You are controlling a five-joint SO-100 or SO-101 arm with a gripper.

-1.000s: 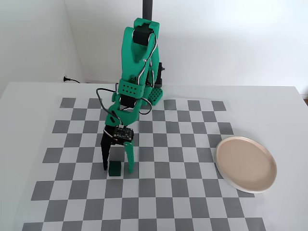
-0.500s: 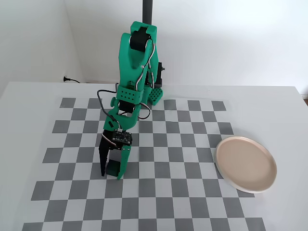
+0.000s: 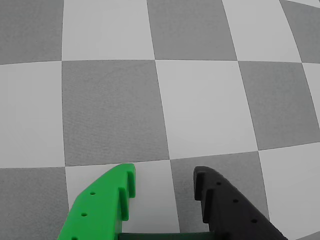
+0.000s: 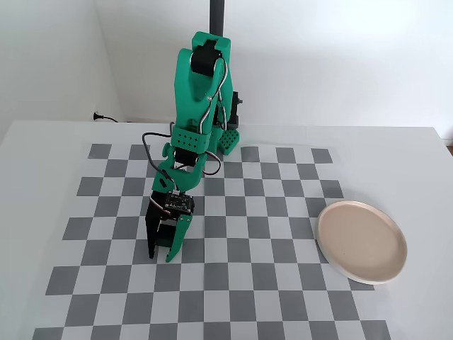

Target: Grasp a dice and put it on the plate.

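1. Down at the desk, the claw is tilted about halfway between vertical and level in the left-centre of the fixed view, its 2 fingers narrowed around the dice, which shows only as a dark block between the black finger and the green finger.

2. From the wrist view, the claw enters at the bottom edge, green finger on the left, black finger on the right, with a thin dark green strip of the dice seated deep between them at the very bottom edge. It looks clamped on the dice, though actual contact of the pads cannot be confirmed.

3. For the step in hand, securing the grip and lifting, I would judge a firm squeeze comes first, then a straight vertical rise, since the fingertips sit close to the checkered surface and any sideways drag could twist the cube loose.

4. Because the dice sits far back near the finger roots, it should hold well; a slow lift would confirm that.

5. Outward from the claw, the plate lies well apart at the lower right of the fixed view, empty, so a carry toward the right of the frame follows.
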